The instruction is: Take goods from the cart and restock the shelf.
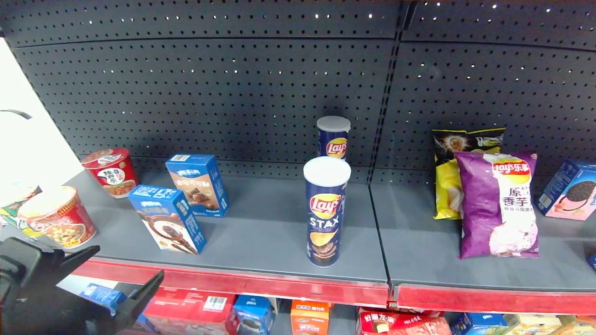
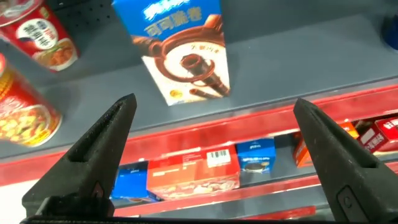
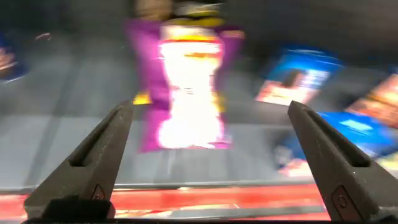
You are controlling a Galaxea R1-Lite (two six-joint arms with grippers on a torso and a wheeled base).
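left pincer (image 2: 214, 102) spread, empty, at near-left edge of shelf (image 1: 260, 232), by blue biscuit box (image 1: 167, 218). right pincer (image 3: 210, 107) spread, empty, facing purple chip bag (image 1: 498, 204).

From my left gripper (image 1: 128, 261), the nearest biscuit box (image 1: 167, 218) sits on the shelf (image 1: 260, 232) at one o'clock. From the front chip can (image 1: 326, 211), a second can (image 1: 333, 137) stands at twelve and the chip bags (image 1: 498, 204) lie at three, seemingly overlapping.

Bright, even light; blown-out glare at far left. Faint shadow beside box (image 1: 167, 218). Strong blur over bag (image 3: 186, 87), right wrist view. Bowed pegboard (image 1: 209, 93) lines.
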